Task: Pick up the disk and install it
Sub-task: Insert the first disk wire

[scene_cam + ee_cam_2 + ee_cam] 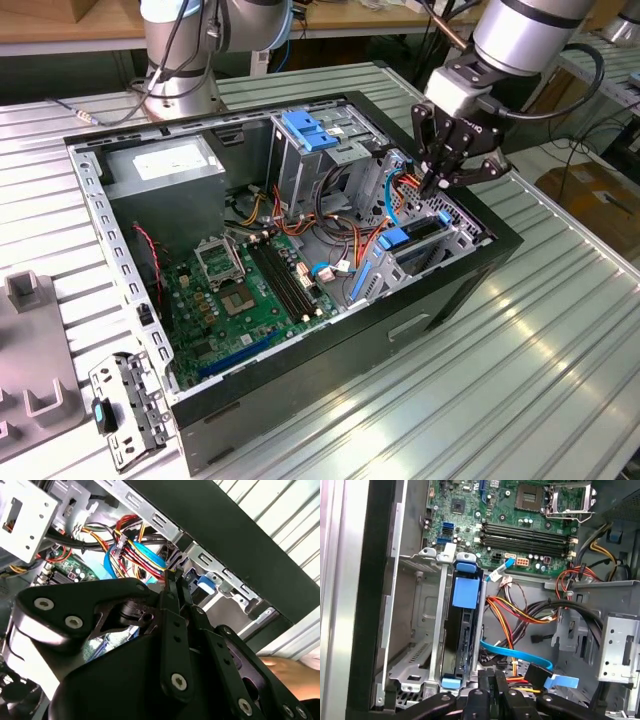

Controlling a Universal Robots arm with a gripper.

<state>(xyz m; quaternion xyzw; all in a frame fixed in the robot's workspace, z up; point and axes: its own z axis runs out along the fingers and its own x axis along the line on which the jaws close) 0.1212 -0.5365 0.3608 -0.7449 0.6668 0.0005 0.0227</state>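
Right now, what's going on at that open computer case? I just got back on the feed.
The arm's gripper is down inside the open computer case, at the drive cage on the exterior view's right. Its fingers look nearly closed, with what is most likely a cable connector between them. The disk, with its blue rails, already sits upright in a slot of the drive cage, beside an empty slot. The gripper is just above the disk's near end, among the cables.
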